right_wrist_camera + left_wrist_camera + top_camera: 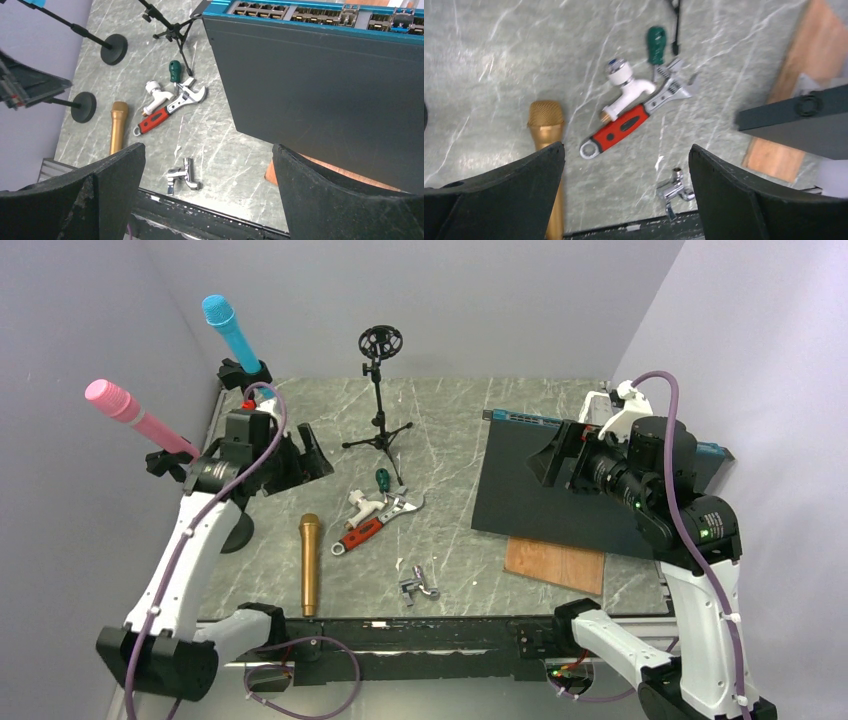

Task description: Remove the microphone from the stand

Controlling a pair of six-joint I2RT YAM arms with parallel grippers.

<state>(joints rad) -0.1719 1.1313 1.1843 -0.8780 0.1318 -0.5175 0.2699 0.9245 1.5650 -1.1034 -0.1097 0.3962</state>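
A pink microphone [130, 412] sits tilted in a stand clip at the far left. A blue microphone [230, 328] sits in another stand clip behind it. A gold microphone [309, 562] lies flat on the table and shows in the left wrist view [545, 120] and the right wrist view [118, 125]. An empty tripod stand [381, 390] is at the back centre. My left gripper [303, 455] [626, 150] is open and empty, raised just right of the pink microphone's stand. My right gripper [556, 455] [207, 147] is open and empty above the black box.
A red-handled wrench [375, 520], a white tap [362, 502] and a green-handled screwdriver [382, 479] lie mid-table. A chrome valve [418, 585] lies near the front edge. A black network switch [560, 490] rests on a wooden board [555, 565] at the right. Round stand bases [83, 107] stand at the left.
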